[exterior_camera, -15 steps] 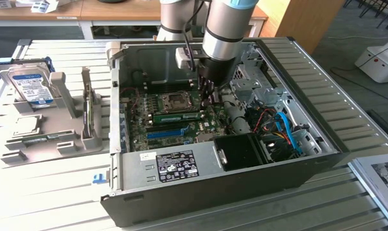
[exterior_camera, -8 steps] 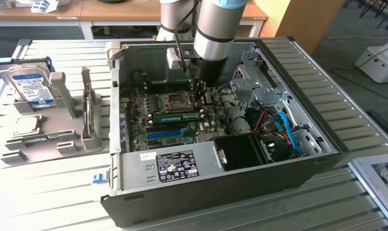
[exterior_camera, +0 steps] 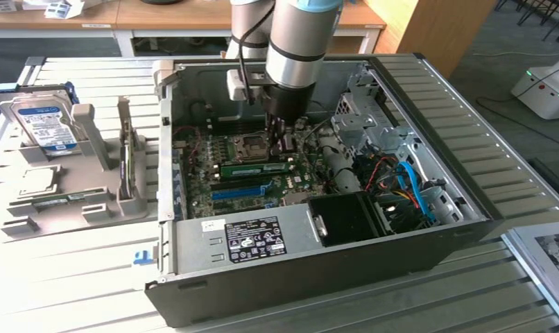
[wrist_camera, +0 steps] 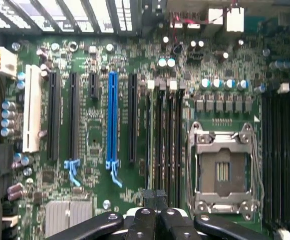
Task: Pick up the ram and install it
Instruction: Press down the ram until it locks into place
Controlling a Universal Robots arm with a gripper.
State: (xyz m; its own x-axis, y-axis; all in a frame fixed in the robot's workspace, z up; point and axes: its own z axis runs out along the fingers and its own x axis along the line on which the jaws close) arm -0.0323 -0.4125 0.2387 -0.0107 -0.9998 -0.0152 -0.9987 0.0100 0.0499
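We see an open computer case (exterior_camera: 354,274) lying on a pale table with long grooves (exterior_camera: 66,284). The robot arm (exterior_camera: 296,41) comes down from the upper middle of the exterior view and reaches into the case. Its gripper (exterior_camera: 281,147) is low over the green board (exterior_camera: 198,182) inside, near the middle of the frame.

The gripper is clenched. In the wrist view its black fingers (wrist_camera: 144,222) press together, and the tip of the gripper (wrist_camera: 156,210) hangs over the row of thin black slots (wrist_camera: 163,145) beside the square metal chip holder (wrist_camera: 222,170).

The ram (exterior_camera: 256,168) is a long green stick. In the exterior view it lies flat across the board in the middle of the frame, just below the chip holder (exterior_camera: 254,144) and above the blue slot (exterior_camera: 238,192). It looks like it sits in its slot. The gripper is right over the end of the ram that is toward the exterior view's right. We cannot tell if the fingers touch it.

In the wrist view the blue slot (wrist_camera: 112,120) stands among long black slots, well apart from the gripper.

At the bottom of the case we see a grey box with a black label (exterior_camera: 252,236), and next to it a black box (exterior_camera: 349,216).

On the exterior view's left, a grey stand (exterior_camera: 122,201) sits on the table. A hard drive (exterior_camera: 44,121) with a blue and white label leans in it
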